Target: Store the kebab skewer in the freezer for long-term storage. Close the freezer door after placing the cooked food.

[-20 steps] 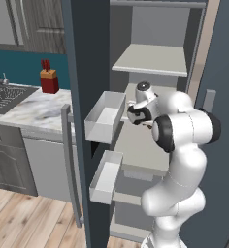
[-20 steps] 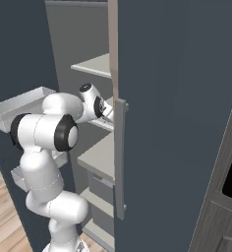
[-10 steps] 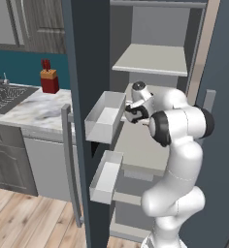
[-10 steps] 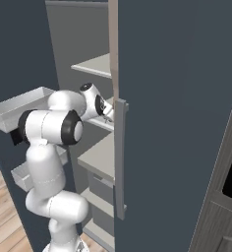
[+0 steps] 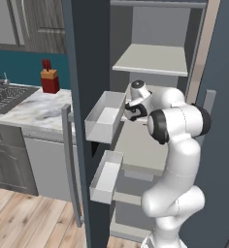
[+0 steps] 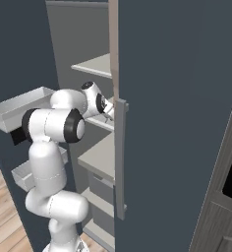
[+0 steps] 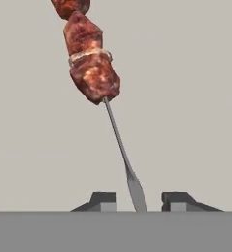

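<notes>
The kebab skewer (image 7: 91, 74), a thin grey metal stick with red-brown chunks, lies on a pale grey shelf (image 7: 187, 98) inside the freezer (image 5: 150, 60). Its bare end runs down between my gripper (image 7: 138, 199) fingertips, with a small gap on each side, so the jaws stand slightly open around it. In the base views my gripper (image 5: 131, 112) (image 6: 108, 106) reaches in over the middle shelf. The freezer door (image 5: 89, 72) stands wide open to the left, its white bins (image 5: 104, 118) facing the arm.
The plain slate-blue door (image 6: 177, 123) on the right is closed, its grey handle (image 6: 120, 157) close to my arm. A marble counter (image 5: 34, 109) with a sink (image 5: 2, 94) and a red knife block (image 5: 50, 80) lies left of the open door.
The arm's elbow has swung slightly left in the left base view and right in the right one, while the hand stays over the middle shelf. The freezer door has not moved.
</notes>
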Controlling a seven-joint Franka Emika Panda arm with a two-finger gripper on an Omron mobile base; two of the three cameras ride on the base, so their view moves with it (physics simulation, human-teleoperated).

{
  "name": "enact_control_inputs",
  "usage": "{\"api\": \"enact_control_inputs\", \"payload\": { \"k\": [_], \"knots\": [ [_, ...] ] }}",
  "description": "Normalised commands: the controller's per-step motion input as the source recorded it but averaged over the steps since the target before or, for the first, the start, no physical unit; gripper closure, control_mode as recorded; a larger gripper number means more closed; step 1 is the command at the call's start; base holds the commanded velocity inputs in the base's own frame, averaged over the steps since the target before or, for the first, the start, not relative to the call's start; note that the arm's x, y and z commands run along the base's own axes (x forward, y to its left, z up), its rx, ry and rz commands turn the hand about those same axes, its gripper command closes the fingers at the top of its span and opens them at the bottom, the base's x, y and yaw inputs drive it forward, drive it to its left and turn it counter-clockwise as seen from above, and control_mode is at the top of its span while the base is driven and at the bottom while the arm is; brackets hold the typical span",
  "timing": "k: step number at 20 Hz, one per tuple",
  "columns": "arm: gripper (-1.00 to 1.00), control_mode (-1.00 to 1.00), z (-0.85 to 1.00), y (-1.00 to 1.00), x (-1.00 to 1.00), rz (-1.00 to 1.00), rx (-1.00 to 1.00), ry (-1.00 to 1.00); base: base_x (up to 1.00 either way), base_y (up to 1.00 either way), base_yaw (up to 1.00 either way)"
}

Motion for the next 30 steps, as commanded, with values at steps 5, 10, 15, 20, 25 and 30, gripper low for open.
{"api": "enact_control_inputs", "payload": {
  "k": [5, 10, 15, 20, 25, 30],
  "knots": [
    [1.0, -1.0, -0.17, -0.19, 0.29, 0.0, 0.0, -0.05, 0.0, 0.0, 0.0],
    [-1.0, -1.0, -0.02, 0.0, 0.04, 0.0, 0.0, -0.03, 0.0, 0.0, 0.0],
    [-1.0, -1.0, 0.0, 0.0, 0.0, 0.0, 0.0, -0.01, 0.0, 0.0, 0.0],
    [-1.0, -1.0, 0.0, 0.0, -0.03, 0.0, 0.0, 0.0, 0.0, 0.0, 0.0],
    [-1.0, -1.0, 0.0, 0.0, -0.23, 0.0, 0.0, 0.0, 0.0, 0.0, 0.0],
    [-1.0, -1.0, 0.0, 0.03, -0.35, 0.0, 0.0, 0.0, 0.0, 0.0, 0.0]
  ]
}}
